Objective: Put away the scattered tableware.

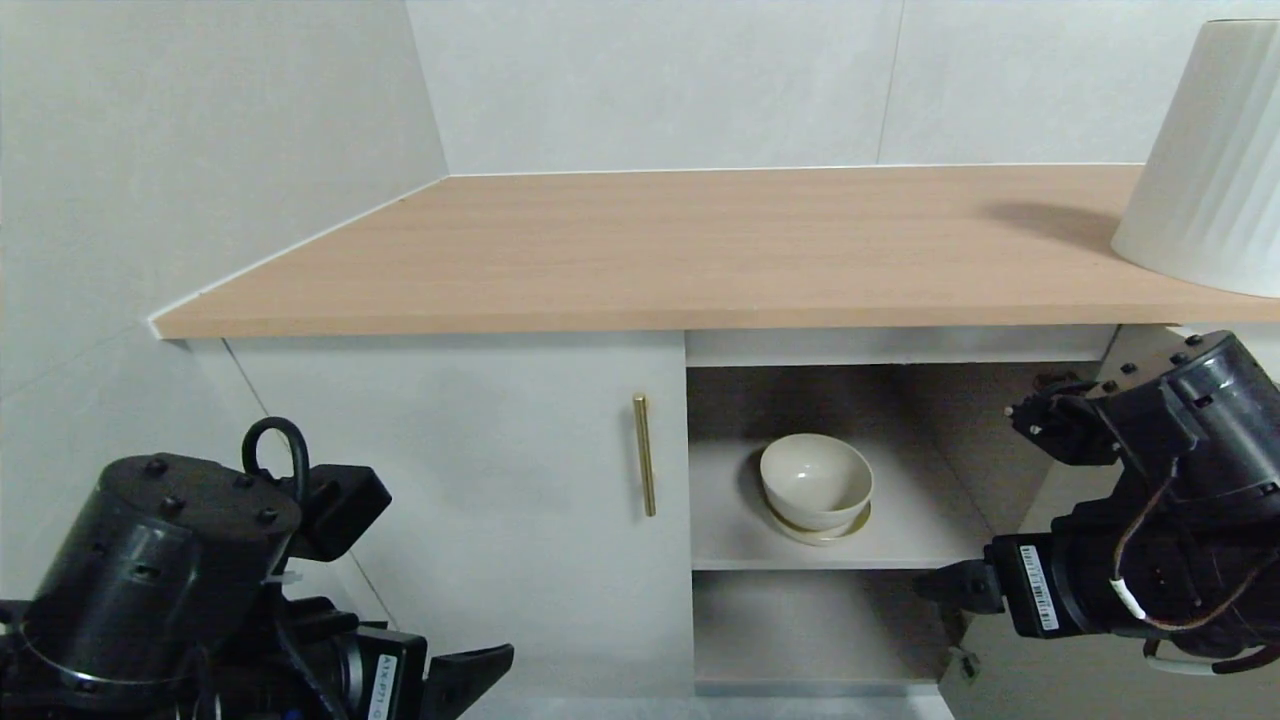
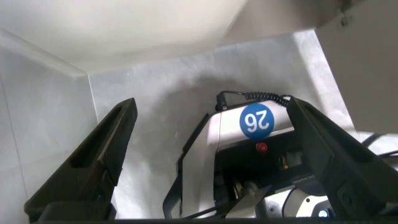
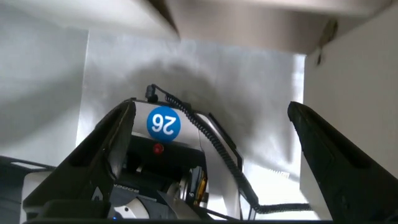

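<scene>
On the shelf [image 1: 930, 515], right of centre in the head view, a bowl [image 1: 815, 482] sits on a plate [image 1: 830, 528]. The left gripper [image 2: 211, 124] and right gripper [image 3: 211, 118] both gape wide, empty.

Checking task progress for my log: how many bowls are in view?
1. The bowl sits on a small plate on the open cabinet's upper shelf; the closed door could hide others.

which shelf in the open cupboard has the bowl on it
The upper shelf: the pale bowl stands there on a small plate, right of the shut door with the gold handle. The lower shelf lies beneath it.
</scene>
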Available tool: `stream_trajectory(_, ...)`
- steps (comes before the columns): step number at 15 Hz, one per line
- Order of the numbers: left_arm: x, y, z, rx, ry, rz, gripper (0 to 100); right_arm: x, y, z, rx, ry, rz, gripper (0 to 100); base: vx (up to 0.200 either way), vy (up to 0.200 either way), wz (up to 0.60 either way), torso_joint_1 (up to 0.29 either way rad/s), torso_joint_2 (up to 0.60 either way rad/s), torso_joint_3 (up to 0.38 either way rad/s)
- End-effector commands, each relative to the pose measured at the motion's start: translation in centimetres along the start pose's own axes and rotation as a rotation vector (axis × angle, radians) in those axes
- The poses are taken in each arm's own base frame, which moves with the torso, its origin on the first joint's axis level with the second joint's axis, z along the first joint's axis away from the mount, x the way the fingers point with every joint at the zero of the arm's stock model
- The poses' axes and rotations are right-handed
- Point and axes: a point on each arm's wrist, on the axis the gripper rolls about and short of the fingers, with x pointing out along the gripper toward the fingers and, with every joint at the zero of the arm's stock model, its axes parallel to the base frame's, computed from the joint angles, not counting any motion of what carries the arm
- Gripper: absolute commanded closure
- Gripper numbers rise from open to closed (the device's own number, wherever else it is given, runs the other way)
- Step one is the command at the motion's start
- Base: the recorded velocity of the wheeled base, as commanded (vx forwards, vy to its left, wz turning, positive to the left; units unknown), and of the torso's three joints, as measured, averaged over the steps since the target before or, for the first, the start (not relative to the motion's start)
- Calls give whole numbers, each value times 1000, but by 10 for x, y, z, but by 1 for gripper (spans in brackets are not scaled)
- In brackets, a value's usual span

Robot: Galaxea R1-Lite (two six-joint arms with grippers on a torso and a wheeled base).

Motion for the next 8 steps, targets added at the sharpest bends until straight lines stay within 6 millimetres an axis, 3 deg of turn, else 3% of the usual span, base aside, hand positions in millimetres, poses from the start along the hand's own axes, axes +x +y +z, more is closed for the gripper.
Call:
stream_trajectory(1,0,0,0,-1,1,1,0,4,0,-1,-3,15,-8,0,-200,0,0,-7,-12,7)
stream_trajectory(8,2,0,-2,3,10,5,0,8,-1,-5,-12,35,-18,0,-200,0,0,2,3,2)
